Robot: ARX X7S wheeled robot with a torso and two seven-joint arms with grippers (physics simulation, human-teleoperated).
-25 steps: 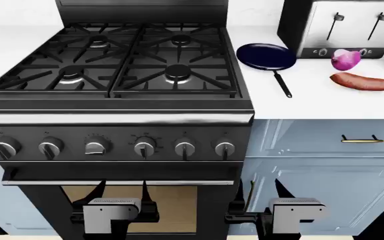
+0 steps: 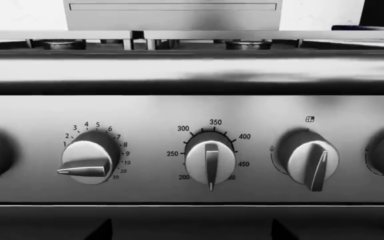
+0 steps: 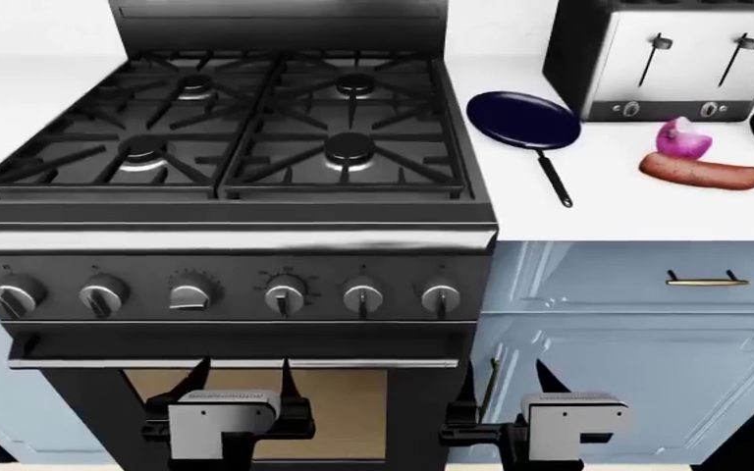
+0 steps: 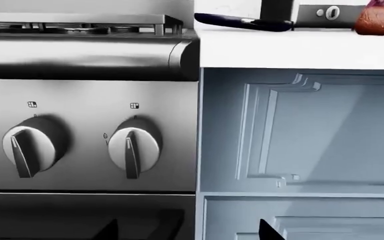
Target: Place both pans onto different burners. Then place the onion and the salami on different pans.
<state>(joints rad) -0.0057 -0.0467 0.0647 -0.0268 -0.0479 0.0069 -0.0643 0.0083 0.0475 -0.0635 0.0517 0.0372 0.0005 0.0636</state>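
This is a home kitchen, rendered in a simulator. A black-and-steel gas stove (image 3: 227, 196) with four burners (image 3: 350, 149) under cast-iron grates, a row of knobs (image 3: 283, 292) and an oven door below is built in beside pale blue cabinets (image 3: 639, 324) with a brass drawer pull (image 3: 707, 282). On the white counter (image 3: 613, 211) next to it stand a steel toaster (image 3: 672, 59), a navy-blue pan (image 3: 524, 120), an onion (image 3: 681, 139) and a salami (image 3: 701, 172).
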